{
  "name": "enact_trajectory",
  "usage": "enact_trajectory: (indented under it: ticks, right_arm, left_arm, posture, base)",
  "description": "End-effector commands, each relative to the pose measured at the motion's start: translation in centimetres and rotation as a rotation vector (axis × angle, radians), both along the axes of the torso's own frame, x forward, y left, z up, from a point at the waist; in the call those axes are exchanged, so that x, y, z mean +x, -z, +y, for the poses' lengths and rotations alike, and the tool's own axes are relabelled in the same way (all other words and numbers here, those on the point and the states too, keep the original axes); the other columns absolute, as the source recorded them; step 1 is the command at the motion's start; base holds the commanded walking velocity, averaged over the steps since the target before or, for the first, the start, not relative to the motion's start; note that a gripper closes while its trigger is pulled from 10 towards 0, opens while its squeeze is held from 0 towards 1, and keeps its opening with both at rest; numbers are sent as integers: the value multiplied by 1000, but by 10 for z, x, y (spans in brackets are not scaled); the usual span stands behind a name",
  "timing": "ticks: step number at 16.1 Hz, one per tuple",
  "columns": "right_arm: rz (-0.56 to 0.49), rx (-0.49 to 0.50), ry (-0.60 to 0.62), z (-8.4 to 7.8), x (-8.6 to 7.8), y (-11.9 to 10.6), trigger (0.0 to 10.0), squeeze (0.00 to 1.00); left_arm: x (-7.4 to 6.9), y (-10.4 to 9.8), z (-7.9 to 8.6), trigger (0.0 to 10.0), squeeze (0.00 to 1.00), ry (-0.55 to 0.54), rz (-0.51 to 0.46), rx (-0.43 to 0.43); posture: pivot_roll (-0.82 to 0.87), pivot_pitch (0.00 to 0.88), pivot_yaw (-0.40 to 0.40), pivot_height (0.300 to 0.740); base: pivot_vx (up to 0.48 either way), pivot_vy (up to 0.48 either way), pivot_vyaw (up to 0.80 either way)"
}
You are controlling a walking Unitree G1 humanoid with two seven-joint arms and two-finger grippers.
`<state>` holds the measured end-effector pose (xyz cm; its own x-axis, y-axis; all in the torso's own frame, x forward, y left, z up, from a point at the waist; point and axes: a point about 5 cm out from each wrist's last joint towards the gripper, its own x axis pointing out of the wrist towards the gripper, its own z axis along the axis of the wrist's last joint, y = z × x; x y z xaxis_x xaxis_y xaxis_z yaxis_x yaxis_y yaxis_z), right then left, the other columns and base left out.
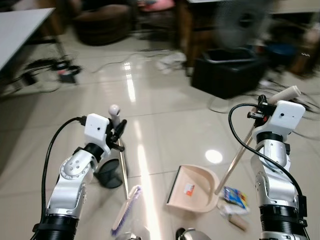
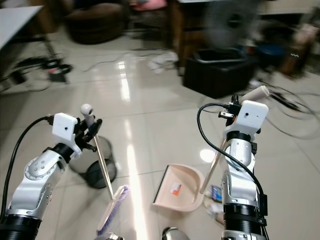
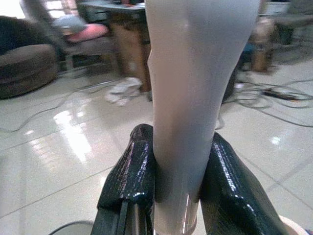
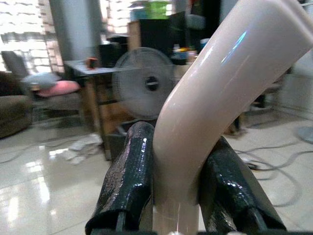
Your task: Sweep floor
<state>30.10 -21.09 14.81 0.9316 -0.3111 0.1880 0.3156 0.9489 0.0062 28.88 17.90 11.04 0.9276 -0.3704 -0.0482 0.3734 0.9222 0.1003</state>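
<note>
Nearest the camera, on the glossy tiled floor (image 1: 165, 125), lie the purple-bristled brush head (image 1: 126, 210) of the broom and the beige dustpan (image 1: 195, 189), side by side but apart. Left pincer (image 1: 118, 131): both black fingers (image 3: 131, 176) pressed against the pale broom handle (image 3: 188, 98), gripping it near its rounded top; the shaft slants down to the brush head. Right pincer (image 1: 261, 111): fingers (image 4: 128, 181) clamped on the curved cream dustpan handle (image 4: 210, 103), whose metal rod (image 1: 239, 157) runs down to the pan's rear edge. Litter: a blue-and-yellow wrapper (image 1: 235, 197) and a small brown cylinder (image 1: 236, 221) lie just beside the dustpan, on its right. A dark mesh wastebasket (image 2: 95, 167) stands behind the broom shaft. Farther off, blurred: a black bin (image 1: 227, 70), a standing fan (image 1: 242, 22), loose cables (image 1: 45, 67) and a grey tabletop (image 1: 17, 30).
</note>
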Motion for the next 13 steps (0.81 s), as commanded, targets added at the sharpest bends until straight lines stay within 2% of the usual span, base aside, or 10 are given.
enact_trajectory:
  ticks: [1,2,3,4,6,8,13]
  right_arm:
    - [-32,-7,-24,7,3,-11,10000,0]
    - [-32,-7,-33,8,4,-11,10000,0]
    - [11,-61,-61,14,6,-8,10000,0]
    - [38,-27,-87,20,6,-4,10000,0]
    - [67,5,-98,24,6,2,10000,0]
    - [78,-7,-116,29,5,3,10000,0]
    - [79,-18,-138,35,1,2,10000,0]
  left_arm:
    - [1,-8,-5,10000,0,29,-38,9]
    - [0,-8,-6,10000,0,29,-38,7]
    - [0,-6,-4,10000,0,-5,-32,4]
    - [-2,-1,-2,10000,0,-52,-17,-14]
    - [-6,6,-1,10000,0,-75,-3,-17]
    - [-7,9,-2,10000,0,-99,-1,-15]
    - [-3,-1,-15,10000,0,-62,-34,-20]
  posture:
    - [24,5,38,740]
    - [24,5,38,740]
    - [18,12,37,740]
    - [16,17,24,740]
    - [15,21,9,740]
    - [12,28,5,740]
    - [10,36,10,740]
  base:
    - [0,0,-800]
    - [0,0,-800]
    - [0,-296,0]
    - [0,-416,0]
    - [0,-422,0]
    - [0,-396,0]
    - [0,-413,0]
